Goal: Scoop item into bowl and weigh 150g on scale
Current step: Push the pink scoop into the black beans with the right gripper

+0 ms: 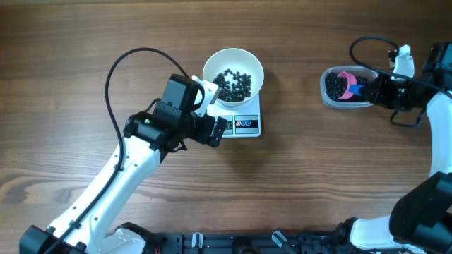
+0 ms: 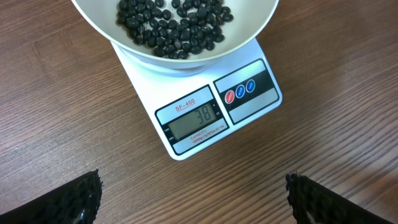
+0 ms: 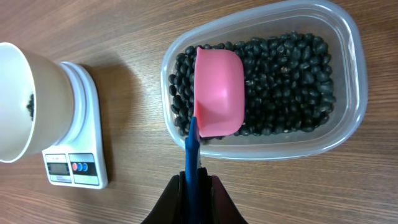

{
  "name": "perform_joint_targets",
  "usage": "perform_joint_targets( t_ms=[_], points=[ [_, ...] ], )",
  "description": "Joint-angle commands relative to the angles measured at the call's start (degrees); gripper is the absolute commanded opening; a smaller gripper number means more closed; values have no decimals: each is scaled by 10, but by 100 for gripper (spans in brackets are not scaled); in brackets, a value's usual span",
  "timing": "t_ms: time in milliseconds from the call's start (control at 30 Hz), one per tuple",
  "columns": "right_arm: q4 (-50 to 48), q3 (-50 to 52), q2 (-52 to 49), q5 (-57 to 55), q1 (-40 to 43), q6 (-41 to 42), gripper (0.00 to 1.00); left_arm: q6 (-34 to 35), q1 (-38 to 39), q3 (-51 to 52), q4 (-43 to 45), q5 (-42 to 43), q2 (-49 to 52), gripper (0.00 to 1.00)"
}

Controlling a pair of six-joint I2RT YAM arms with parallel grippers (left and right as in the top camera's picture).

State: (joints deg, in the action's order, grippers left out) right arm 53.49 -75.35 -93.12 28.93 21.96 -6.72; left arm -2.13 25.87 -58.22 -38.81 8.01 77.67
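The white bowl (image 1: 214, 65) stands on the scale (image 1: 247, 124), with a layer of black beans (image 1: 234, 83) inside. In the left wrist view the scale (image 2: 149, 81) displays 38 under the bowl (image 2: 261, 18) and its beans (image 2: 174, 25). My left gripper (image 1: 215, 130) (image 2: 193, 200) hovers open just in front of the scale, nothing between its fingers (image 2: 81, 199). My right gripper (image 3: 193, 186) (image 1: 374, 88) is shut on the blue handle of the pink scoop (image 3: 217, 93) (image 1: 346, 83), which sits over the beans (image 3: 286, 81) in the clear tub (image 3: 348, 124).
The clear tub (image 1: 328, 99) sits at the far right of the wooden table, well apart from the scale (image 3: 81, 112) and bowl (image 3: 25, 99). Black cables loop near both arms.
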Motion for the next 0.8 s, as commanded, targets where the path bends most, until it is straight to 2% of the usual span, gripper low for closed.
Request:
perform_joint_targets(
  t_ms=[0,600,767],
  points=[
    [-5,1,-5,39,1,14,4,-6,-3,-9,0,7,-5,100],
    [-12,1,-14,42,24,57,4,-6,-3,-9,0,7,-5,100],
    [-10,1,-14,92,51,58,4,-6,-3,-9,0,7,-5,100]
  ],
)
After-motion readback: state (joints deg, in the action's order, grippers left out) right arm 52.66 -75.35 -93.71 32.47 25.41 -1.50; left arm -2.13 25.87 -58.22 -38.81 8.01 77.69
